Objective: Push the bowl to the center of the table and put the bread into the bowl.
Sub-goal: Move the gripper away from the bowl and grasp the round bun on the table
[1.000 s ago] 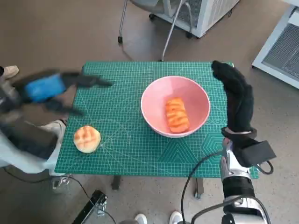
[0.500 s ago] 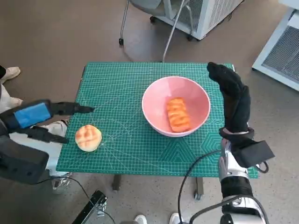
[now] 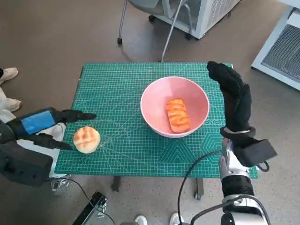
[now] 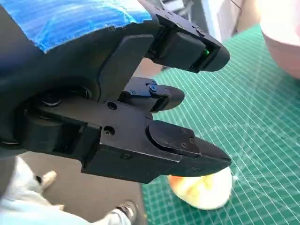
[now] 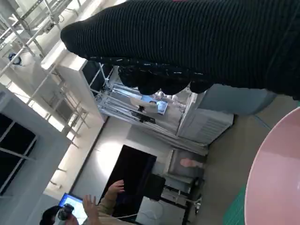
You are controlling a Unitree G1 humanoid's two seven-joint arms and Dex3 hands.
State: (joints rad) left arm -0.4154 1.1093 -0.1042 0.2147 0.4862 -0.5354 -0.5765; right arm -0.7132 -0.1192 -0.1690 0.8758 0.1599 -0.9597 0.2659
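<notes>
Item: pink bowl (image 3: 175,106). Sits near the middle of the counter (image 3: 122,84), just beside my right robot hand (image 3: 234,98). Already holds one orange ridged loaf (image 3: 177,115). Judged in place; the push looks done.

Item: round bun (image 3: 86,139). The bread left to move. Lies on the green cutting mat at the counter's near left corner, beyond and below the fingertips (image 3: 75,116) of my left robot hand (image 3: 40,123), not yet between them. In the left wrist view the bun (image 4: 202,189) shows just under the lowest fingertip (image 4: 187,147); whether they touch I cannot tell.

Item: left robot hand. Released, fingers apart, grasping nothing.

Item: right robot hand. Upright and flat, fingers together and extended, grasping nothing; stands at the bowl's right rim, apart from it as far as I can see.

Step in hand, as I judge it: lower the open left hand to the bun.
- Slide in, so the bun sits deep between the fingers, not at the tips.
- Squeeze gently; the bun looks soft and may deform or roll.
- Mind the counter edge close by; a nudge outward could knock it off.
- Lift clear of the mat before carrying toward the bowl, and release beside the loaf
</notes>
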